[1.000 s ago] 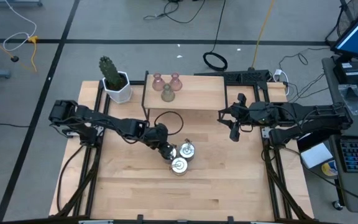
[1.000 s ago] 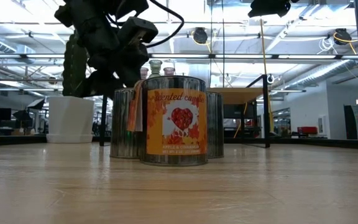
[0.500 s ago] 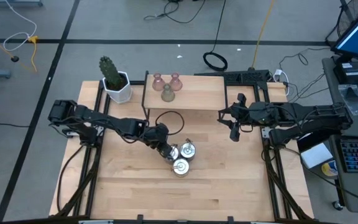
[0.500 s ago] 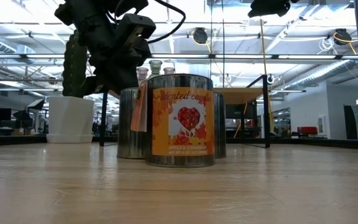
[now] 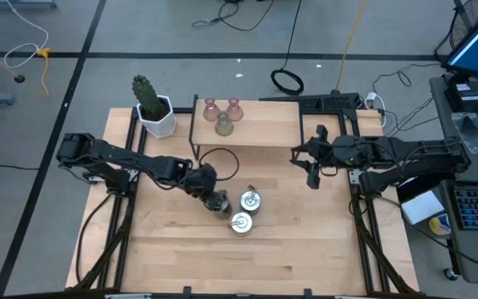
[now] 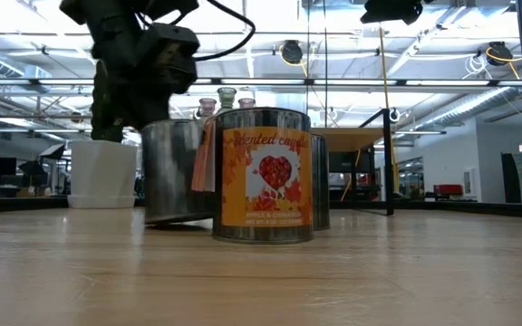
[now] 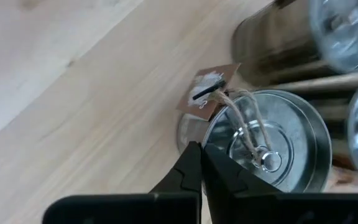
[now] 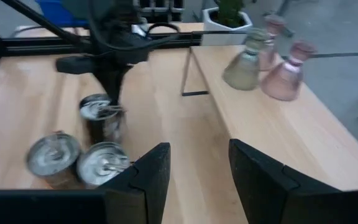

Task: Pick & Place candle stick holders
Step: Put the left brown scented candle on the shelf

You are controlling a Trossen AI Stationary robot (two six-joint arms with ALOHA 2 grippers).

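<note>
Left hand (image 5: 214,200) was clamped on the rim of one silvery tin (image 7: 272,146), fingers (image 7: 194,171) pinched together at the lid edge, next to the twine and brown paper tag (image 7: 208,92). In the high view I saw that tin sitting mid-tabletop, pulled a bit apart from the other two. I couldn't tell from the low view whether it was fully flat on the wood or slightly tipped.

The second silvery tin (image 5: 250,201) was just beside it, and the orange-labelled tin (image 6: 263,175) stood nearest the front edge, touching or nearly touching the second one.

On the raised wooden shelf (image 5: 272,124) at the back stood two pinkish glass holders (image 5: 211,108) (image 5: 234,107), with the olive-green holder (image 5: 224,124) just in front of them.

Right hand (image 5: 312,176) hung over the right side of the tabletop (image 5: 305,249), well apart from the tins, fingers (image 8: 263,171) apart, nothing between them.

White pot with a cactus (image 5: 152,106) sat at the back-left corner. A black cable (image 5: 222,158) looped over the left arm.
</note>
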